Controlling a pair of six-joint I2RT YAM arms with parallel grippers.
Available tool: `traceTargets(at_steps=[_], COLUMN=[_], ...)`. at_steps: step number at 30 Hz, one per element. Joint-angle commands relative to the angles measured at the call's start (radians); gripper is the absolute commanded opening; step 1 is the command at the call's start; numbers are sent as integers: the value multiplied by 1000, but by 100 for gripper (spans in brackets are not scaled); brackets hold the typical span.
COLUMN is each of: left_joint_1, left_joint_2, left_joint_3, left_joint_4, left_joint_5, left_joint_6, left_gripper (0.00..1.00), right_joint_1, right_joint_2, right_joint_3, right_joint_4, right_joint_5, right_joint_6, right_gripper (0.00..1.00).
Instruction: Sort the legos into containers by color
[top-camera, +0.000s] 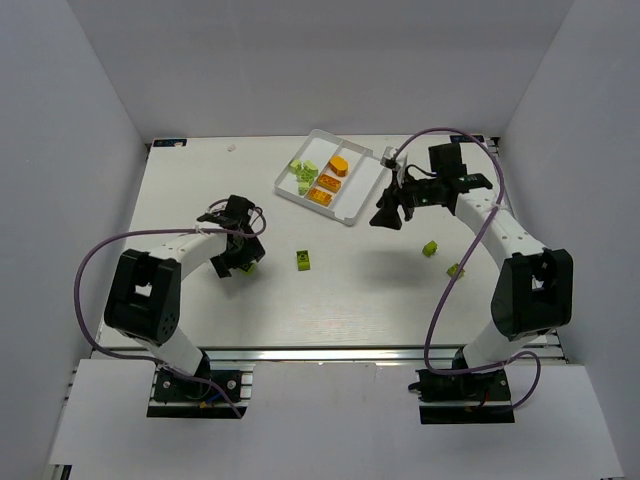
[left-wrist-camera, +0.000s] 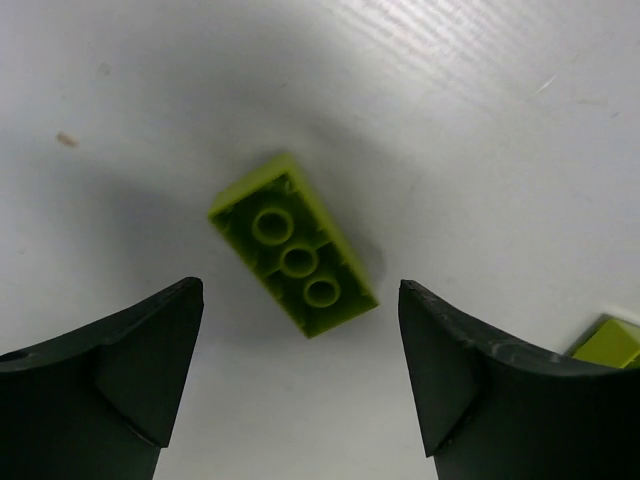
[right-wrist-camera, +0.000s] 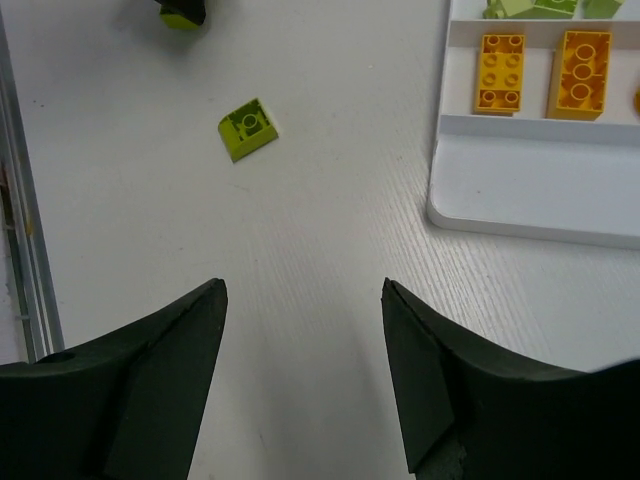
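**Desk:** Which step was in hand?

**Photographer:** A pickup. The left gripper (left-wrist-camera: 300, 289) hung wide open over a lime brick (left-wrist-camera: 295, 245) lying underside-up on the table (left-wrist-camera: 480, 120), touching neither finger. The right gripper (right-wrist-camera: 305, 290), less wide and empty, hovered beside the white tray (right-wrist-camera: 530, 190).

**Desk:** And next?

**Photographer:** Probably a wrist turn, since the brick lay askew to the jaws. Then a descent, a squeeze, and a carry to the tray compartment holding lime pieces (top-camera: 297, 164).
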Motion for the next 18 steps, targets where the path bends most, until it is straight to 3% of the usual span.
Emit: traceTargets(at_steps=[1,6,7,13,17,18], left_joint_1=[21,50,50,73,59,50], left_joint_2=[21,52,55,40,3,-10], left_joint_3=[55,64,56,9,53,88], left_joint_4=[59,76,87,132,182,228], left_joint_5=[52,89,95,144,221,309], left_joint_6=[72,88,88,101,179,213], left_gripper=[87,74,64,36,22,20], right_joint_1=[-21,-27,-30,-41,-53,-56], right_joint_2=[-51,-78,-83,-92,-97,-101], right_joint_3=[1,-47,-50,-53,-52,-52], right_joint_4=[-3,-1,-4,-29,-38,-37], right_joint_5=[-8,-2,-2,9,27,43], right_joint_6=[12,15,16,16,39,56], right_gripper=[69,68,68,66,58,54])
